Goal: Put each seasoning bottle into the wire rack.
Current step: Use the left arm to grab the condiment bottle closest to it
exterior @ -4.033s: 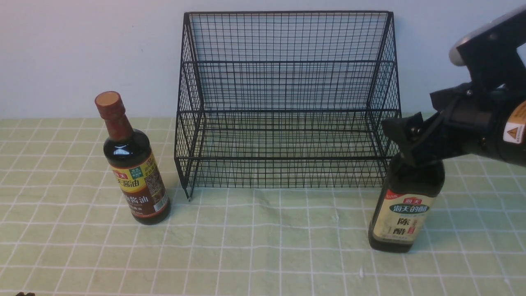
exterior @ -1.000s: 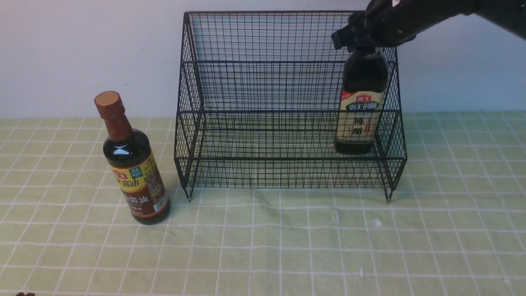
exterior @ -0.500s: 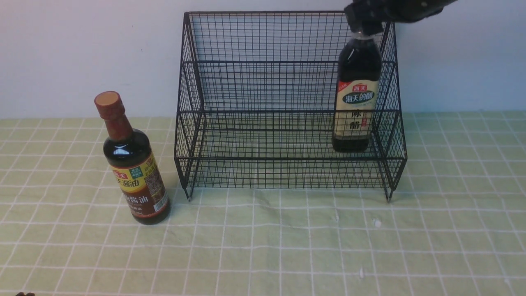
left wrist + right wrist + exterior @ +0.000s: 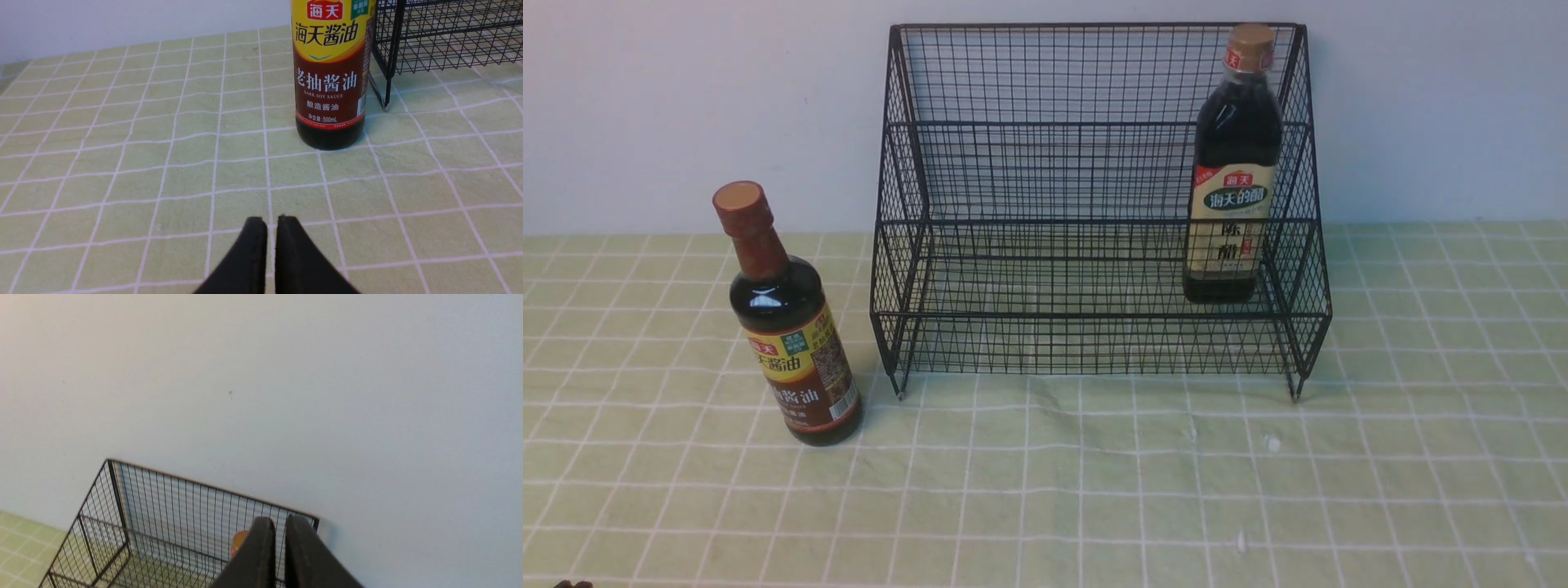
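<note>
The black wire rack (image 4: 1094, 245) stands against the back wall. The tan-capped bottle with cream label (image 4: 1232, 171) stands upright inside it at the right end of the lower tier, free of any gripper. The slim-necked bottle with red-brown cap (image 4: 786, 327) stands upright on the cloth left of the rack. My left gripper (image 4: 271, 222) is shut and empty, low over the cloth in front of that bottle (image 4: 330, 73). My right gripper (image 4: 278, 524) is shut and empty, high above the rack (image 4: 171, 526); the tan cap (image 4: 238, 542) peeks out beside its fingers. Only the tip of my left gripper shows in the front view.
A green checked cloth (image 4: 1045, 490) covers the table. A plain pale wall (image 4: 686, 98) rises directly behind the rack.
My right gripper carried the tan-capped bottle from the cloth into the rack's right end, let go of it, and rose out of the front view. The slim-necked bottle has stayed put.
</note>
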Action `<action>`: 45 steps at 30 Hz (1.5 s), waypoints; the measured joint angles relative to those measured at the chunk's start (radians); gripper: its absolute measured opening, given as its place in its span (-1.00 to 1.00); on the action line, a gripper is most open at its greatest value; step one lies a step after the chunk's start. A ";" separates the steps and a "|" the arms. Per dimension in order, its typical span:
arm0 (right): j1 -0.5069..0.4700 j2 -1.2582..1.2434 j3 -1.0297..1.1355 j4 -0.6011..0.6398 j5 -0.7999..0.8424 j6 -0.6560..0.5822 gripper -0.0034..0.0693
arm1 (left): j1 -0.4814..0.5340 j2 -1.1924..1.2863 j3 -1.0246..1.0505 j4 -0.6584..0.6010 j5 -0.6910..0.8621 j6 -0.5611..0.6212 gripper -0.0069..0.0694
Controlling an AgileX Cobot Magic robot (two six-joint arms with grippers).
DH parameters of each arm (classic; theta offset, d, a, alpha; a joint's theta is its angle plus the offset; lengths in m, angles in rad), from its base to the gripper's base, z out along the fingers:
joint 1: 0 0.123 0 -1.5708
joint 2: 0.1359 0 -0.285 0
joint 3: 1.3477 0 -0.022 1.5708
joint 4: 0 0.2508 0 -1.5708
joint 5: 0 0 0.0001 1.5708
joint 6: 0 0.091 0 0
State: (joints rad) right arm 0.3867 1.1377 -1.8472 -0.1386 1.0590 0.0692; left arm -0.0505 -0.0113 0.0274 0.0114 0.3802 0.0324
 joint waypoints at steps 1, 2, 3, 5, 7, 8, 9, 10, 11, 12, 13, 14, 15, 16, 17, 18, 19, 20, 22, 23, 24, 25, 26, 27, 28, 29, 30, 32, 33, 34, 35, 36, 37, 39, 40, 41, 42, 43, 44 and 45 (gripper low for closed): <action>0.000 -0.042 0.000 -0.005 0.009 0.000 -0.90 | 0.000 0.000 0.000 0.000 0.000 0.000 -0.77; 0.000 -0.084 0.004 -0.010 0.015 0.001 -0.92 | 0.000 0.000 0.000 0.000 0.000 0.000 -0.77; 0.000 -0.110 0.013 -0.013 0.017 0.005 -0.93 | 0.000 0.000 0.000 0.000 0.000 0.000 -0.77; 0.000 -0.201 0.053 -0.012 0.019 0.029 -0.94 | 0.000 0.000 0.000 0.000 0.000 0.000 -0.77; 0.000 -0.307 0.136 -0.004 0.019 0.058 -0.94 | 0.000 0.000 0.000 0.000 0.000 0.000 -0.77; 0.000 -0.345 0.186 0.002 0.010 0.072 -0.95 | 0.000 0.000 0.000 0.000 0.000 0.000 -0.77; 0.000 -0.392 0.242 0.010 -0.009 0.083 -0.95 | 0.000 0.000 0.000 0.000 0.000 0.000 -0.77; 0.000 -0.437 0.289 0.019 -0.042 0.095 -0.95 | 0.000 0.000 0.000 0.000 0.000 0.000 -0.77; 0.000 -0.481 0.351 0.030 -0.087 0.106 -0.95 | 0.000 0.000 0.000 0.000 0.000 0.000 -0.77; 0.000 -0.481 0.364 0.032 -0.087 0.106 -0.95 | 0.000 0.000 0.000 0.000 0.000 0.000 -0.77; 0.000 -0.542 0.451 0.053 -0.169 0.122 -0.95 | 0.000 0.000 0.000 0.000 0.000 0.000 -0.77; 0.000 -0.581 0.534 0.077 -0.256 0.129 -0.95 | 0.000 0.000 0.000 0.000 0.000 0.000 -0.77; 0.000 -0.610 0.590 0.101 -0.315 0.132 -0.95 | 0.000 0.000 0.000 0.000 0.000 0.000 -0.77; 0.000 -0.615 0.601 0.110 -0.327 0.132 -0.95 | 0.000 0.000 0.000 0.000 0.000 0.000 -0.77; 0.000 -0.639 0.642 0.124 -0.369 0.132 -0.95 | 0.000 0.000 0.000 0.000 0.000 0.000 -0.77; 0.000 -0.670 0.728 0.161 -0.446 0.134 -0.95 | 0.000 0.000 0.000 0.000 0.000 0.000 -0.77; 0.000 -0.676 0.745 0.171 -0.459 0.135 -0.95 | 0.000 0.000 0.000 0.000 0.000 0.000 -0.77; 0.000 -0.697 0.808 0.194 -0.494 0.135 -0.95 | 0.000 0.000 0.000 0.000 0.000 0.000 -0.77; 0.000 -0.710 0.865 0.203 -0.506 0.125 -0.95 | 0.000 0.000 0.000 0.000 0.000 0.000 -0.77; 0.000 -0.711 0.884 0.198 -0.511 0.117 -0.95 | 0.000 0.000 0.000 0.000 0.000 0.000 -0.77; 0.000 -0.711 0.914 0.187 -0.513 0.101 -0.95 | 0.000 0.000 0.000 0.000 0.000 0.000 -0.77; 0.000 -0.711 0.917 0.185 -0.514 0.096 -0.95 | 0.000 0.000 0.000 0.000 0.000 0.000 -0.77; 0.000 -0.711 0.937 0.182 -0.516 0.085 -0.95 | 0.000 0.000 0.000 0.000 0.000 0.000 -0.77; 0.000 -0.711 0.954 0.179 -0.518 0.068 -0.95 | 0.000 0.000 0.000 0.000 0.000 0.000 -0.77; 0.000 -0.711 0.968 0.176 -0.521 0.054 -0.95 | 0.000 0.000 0.000 0.000 0.000 0.000 -0.77; 0.000 -0.711 0.992 0.175 -0.536 0.029 -0.95 | 0.000 0.000 0.000 0.000 0.000 0.000 -0.77; 0.000 -0.714 1.010 0.174 -0.542 0.019 -0.95 | 0.000 0.000 0.000 0.000 0.000 0.000 -0.77; -0.022 -0.727 1.069 0.175 -0.567 -0.018 -0.95 | 0.000 0.000 0.000 0.000 0.000 0.000 -0.77; -0.045 -0.738 1.101 0.175 -0.578 -0.034 -0.95 | 0.000 0.000 0.000 0.000 0.000 0.000 -0.77; -0.075 -0.751 1.134 0.175 -0.587 -0.044 -0.95 | 0.000 0.000 0.000 0.000 0.000 0.000 -0.77; -0.102 -0.759 1.163 0.175 -0.593 -0.051 -0.95 | 0.000 0.000 0.000 0.000 0.000 0.000 -0.77; -0.145 -0.781 1.209 0.172 -0.600 -0.069 -0.95 | 0.000 0.000 0.000 0.000 0.000 0.000 -0.77; -0.180 -0.795 1.251 0.168 -0.602 -0.081 -0.95 | 0.000 0.000 0.000 0.000 0.000 0.000 -0.77; -0.245 -0.835 1.340 0.150 -0.607 -0.105 -0.95 | 0.000 0.000 0.000 0.000 0.000 0.000 -0.77; -0.268 -0.853 1.378 0.139 -0.609 -0.112 -0.95 | 0.000 0.000 0.000 0.000 0.000 0.000 -0.77; -0.284 -0.872 1.416 0.139 -0.609 -0.115 -0.95 | 0.000 0.000 0.000 0.000 0.000 0.000 -0.77; -0.312 -0.903 1.464 0.130 -0.610 -0.119 -0.95 | 0.000 0.000 0.000 0.000 0.000 0.000 -0.77; -0.333 -0.931 1.513 0.123 -0.610 -0.123 -0.95 | 0.000 0.000 0.000 0.000 0.000 0.000 -0.77; -0.347 -0.954 1.552 0.118 -0.610 -0.123 -0.95 | 0.000 0.000 0.000 0.000 0.000 0.000 -0.77; -0.359 -0.978 1.591 0.111 -0.610 -0.123 -0.95 | 0.000 0.000 0.000 0.000 0.000 0.000 -0.77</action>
State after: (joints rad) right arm 0.0281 0.1599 -0.2565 -0.0279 0.4486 -0.0537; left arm -0.0505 -0.0113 0.0274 0.0114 0.3802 0.0324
